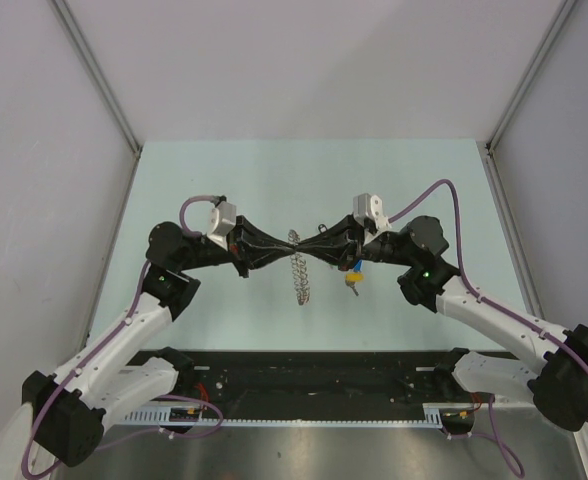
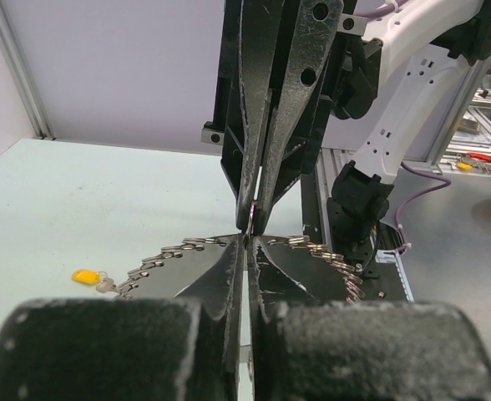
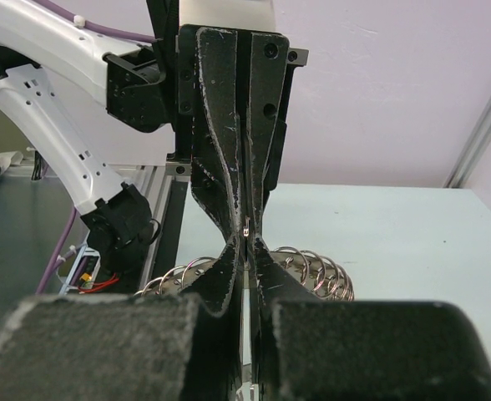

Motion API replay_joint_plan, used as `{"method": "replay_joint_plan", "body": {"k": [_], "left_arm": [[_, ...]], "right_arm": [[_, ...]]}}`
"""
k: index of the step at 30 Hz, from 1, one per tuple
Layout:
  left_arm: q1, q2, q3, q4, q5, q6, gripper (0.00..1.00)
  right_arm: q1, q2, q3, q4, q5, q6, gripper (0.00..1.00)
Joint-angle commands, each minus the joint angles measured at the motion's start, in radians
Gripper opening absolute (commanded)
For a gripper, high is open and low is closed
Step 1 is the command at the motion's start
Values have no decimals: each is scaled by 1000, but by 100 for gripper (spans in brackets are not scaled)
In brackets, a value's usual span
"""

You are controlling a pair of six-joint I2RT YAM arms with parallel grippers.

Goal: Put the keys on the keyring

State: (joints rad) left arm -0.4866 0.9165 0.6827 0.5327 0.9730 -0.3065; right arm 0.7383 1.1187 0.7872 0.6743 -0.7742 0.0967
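The keyring [image 1: 299, 272], a large coiled silver ring, hangs edge-on between my two grippers above the table. My left gripper [image 1: 286, 242] and right gripper [image 1: 307, 242] meet tip to tip, both shut on its top rim. In the left wrist view my left gripper [image 2: 246, 242] pinches the keyring [image 2: 166, 253], whose coils spread to both sides. In the right wrist view my right gripper [image 3: 246, 242] pinches the keyring [image 3: 316, 266]. Keys with yellow and blue heads [image 1: 352, 277] lie under the right gripper. The yellow key [image 2: 84, 276] rests on the table.
The pale green table [image 1: 274, 180] is walled by grey panels with metal posts at the back corners. A black rail [image 1: 304, 375] carrying the arm bases and cabling runs along the near edge.
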Motion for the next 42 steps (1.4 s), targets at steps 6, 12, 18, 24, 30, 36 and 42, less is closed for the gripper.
{"method": "replay_joint_plan", "body": {"k": [6,12,18,24,30,36,42], "left_arm": [[-10,7,0,29,10,-6,0],[-10,18,67,-215,-17,201,0],[-10,31,152,-558,-97,490,0],[-52,-11,129,-658,-187,651,0],[-69,-77,61,-623,-201,667,0],[-70,-91,80,-692,-243,672,0],[-72,-67,104,-829,-309,627,0]], "right_arm": [[24,4,9,-2,12,-34,0],[23,-59,9,-111,74,-71,32],[1,-201,9,-329,232,-94,62],[-14,-313,10,-591,449,-94,82],[-14,-352,10,-817,561,-75,88],[-14,-323,10,-939,694,-25,89],[-4,-255,7,-996,688,-26,87]]}}
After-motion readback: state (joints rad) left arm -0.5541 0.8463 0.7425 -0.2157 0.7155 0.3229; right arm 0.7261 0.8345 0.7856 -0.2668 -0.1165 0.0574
